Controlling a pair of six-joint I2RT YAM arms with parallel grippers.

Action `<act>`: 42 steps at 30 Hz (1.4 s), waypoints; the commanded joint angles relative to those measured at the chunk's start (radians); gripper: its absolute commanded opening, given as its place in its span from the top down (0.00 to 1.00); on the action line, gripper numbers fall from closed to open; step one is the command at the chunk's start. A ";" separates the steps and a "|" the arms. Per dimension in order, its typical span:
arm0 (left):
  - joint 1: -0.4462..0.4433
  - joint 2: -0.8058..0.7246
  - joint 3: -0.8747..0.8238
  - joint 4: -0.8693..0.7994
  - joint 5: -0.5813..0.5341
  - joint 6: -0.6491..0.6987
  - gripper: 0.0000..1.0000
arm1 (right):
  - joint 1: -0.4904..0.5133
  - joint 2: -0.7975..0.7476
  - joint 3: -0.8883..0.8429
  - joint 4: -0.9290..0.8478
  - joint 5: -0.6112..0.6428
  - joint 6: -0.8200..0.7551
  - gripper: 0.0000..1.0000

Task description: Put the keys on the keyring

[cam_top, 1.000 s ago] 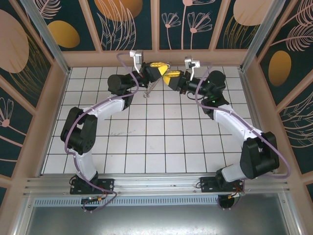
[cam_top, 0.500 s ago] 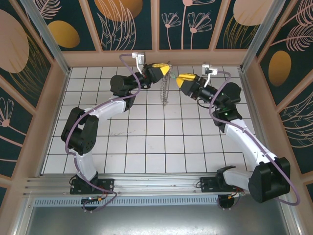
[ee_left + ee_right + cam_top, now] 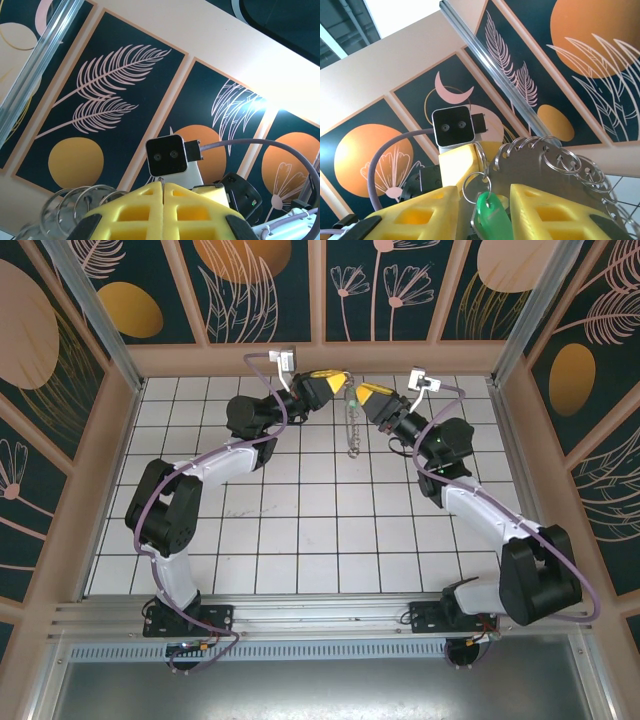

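A white tiled table [image 3: 300, 530] stood inside dark floral walls [image 3: 250, 280]. Over its far side, the left gripper [image 3: 163, 186] was pressed together on the keyring [image 3: 351, 425] wire, and the hoop dangled below. The green key [image 3: 490, 220] sat between the right gripper's [image 3: 487, 192] part-spread fingers; whether they gripped it I could not tell. Small rings [image 3: 560, 162] crowded beside it.

light was bright, even, overhead | glare washed out the wall panel [image 3: 286, 104] in left wrist view | shadows were faint
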 commanded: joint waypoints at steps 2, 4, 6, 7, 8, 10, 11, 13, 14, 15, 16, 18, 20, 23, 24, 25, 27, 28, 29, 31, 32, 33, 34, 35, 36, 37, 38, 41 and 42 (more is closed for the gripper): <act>-0.005 -0.029 -0.004 0.054 -0.019 -0.014 1.00 | 0.015 0.007 0.041 0.117 0.012 0.014 0.72; -0.004 -0.029 -0.004 0.054 -0.019 -0.014 1.00 | 0.016 0.007 0.041 0.121 0.012 0.014 0.73; -0.004 -0.026 -0.002 0.056 -0.017 -0.014 1.00 | 0.018 0.009 0.046 0.122 0.010 0.015 0.72; -0.005 -0.025 -0.002 0.056 -0.016 -0.016 1.00 | 0.018 0.011 0.049 0.122 0.009 0.012 0.73; -0.005 -0.025 -0.002 0.057 -0.016 -0.016 1.00 | 0.020 0.015 0.055 0.121 0.004 0.012 0.72; -0.006 -0.022 0.000 0.060 -0.017 -0.019 1.00 | 0.020 0.023 0.066 0.118 0.002 0.011 0.72; -0.007 -0.021 0.001 0.062 -0.016 -0.020 1.00 | 0.021 0.029 0.068 0.118 0.002 0.011 0.72; -0.007 -0.020 0.002 0.061 -0.016 -0.021 1.00 | 0.022 0.038 0.075 0.119 0.001 0.014 0.72; -0.006 -0.018 0.002 0.062 -0.016 -0.020 1.00 | 0.021 0.046 0.079 0.121 -0.002 0.016 0.71; -0.007 -0.019 0.004 0.062 -0.015 -0.021 1.00 | 0.021 0.050 0.082 0.122 -0.004 0.018 0.72; -0.006 -0.019 0.004 0.062 -0.015 -0.021 1.00 | 0.021 0.055 0.086 0.124 -0.005 0.018 0.72; -0.008 -0.018 0.004 0.062 -0.013 -0.021 1.00 | 0.023 0.067 0.091 0.127 -0.009 0.023 0.71; -0.008 -0.019 0.005 0.062 -0.013 -0.021 1.00 | 0.024 0.076 0.098 0.132 -0.014 0.026 0.71; -0.009 -0.018 0.005 0.062 -0.013 -0.021 1.00 | 0.026 0.085 0.106 0.132 -0.017 0.028 0.71; -0.009 -0.017 0.006 0.062 -0.012 -0.024 1.00 | 0.026 0.088 0.108 0.132 -0.020 0.029 0.71; -0.010 -0.015 0.005 0.062 -0.011 -0.023 1.00 | 0.027 0.091 0.110 0.132 -0.021 0.028 0.71; -0.009 -0.015 0.005 0.062 -0.011 -0.022 1.00 | 0.029 0.092 0.112 0.131 -0.021 0.028 0.72; -0.009 -0.015 0.005 0.062 -0.011 -0.023 1.00 | 0.029 0.093 0.113 0.129 -0.021 0.027 0.72; -0.010 -0.016 0.005 0.062 -0.012 -0.023 1.00 | 0.029 0.094 0.115 0.126 -0.022 0.025 0.73; -0.009 -0.014 0.007 0.062 -0.009 -0.024 1.00 | 0.030 0.096 0.117 0.121 -0.022 0.022 0.76; -0.011 -0.015 0.007 0.063 -0.009 -0.023 1.00 | 0.032 0.097 0.119 0.119 -0.022 0.022 0.77; -0.011 -0.014 0.007 0.062 -0.008 -0.023 1.00 | 0.030 0.098 0.121 0.117 -0.022 0.021 0.79; -0.011 -0.014 0.007 0.063 -0.007 -0.023 1.00 | 0.031 0.098 0.123 0.113 -0.022 0.019 0.81; -0.012 -0.015 0.007 0.063 -0.004 -0.023 1.00 | 0.030 0.100 0.125 0.111 -0.022 0.018 0.82; -0.013 -0.014 0.007 0.064 -0.004 -0.023 1.00 | 0.030 0.104 0.127 0.110 -0.022 0.020 0.83; -0.013 -0.014 0.007 0.063 -0.003 -0.023 1.00 | 0.031 0.105 0.128 0.110 -0.022 0.020 0.85; -0.013 -0.015 0.007 0.064 -0.002 -0.024 1.00 | 0.030 0.107 0.131 0.109 -0.024 0.021 0.86; -0.014 -0.014 0.005 0.063 0.001 -0.024 1.00 | 0.031 0.110 0.131 0.109 -0.024 0.020 0.93; -0.014 -0.014 0.005 0.064 0.000 -0.024 1.00 | 0.030 0.111 0.133 0.107 -0.025 0.018 0.97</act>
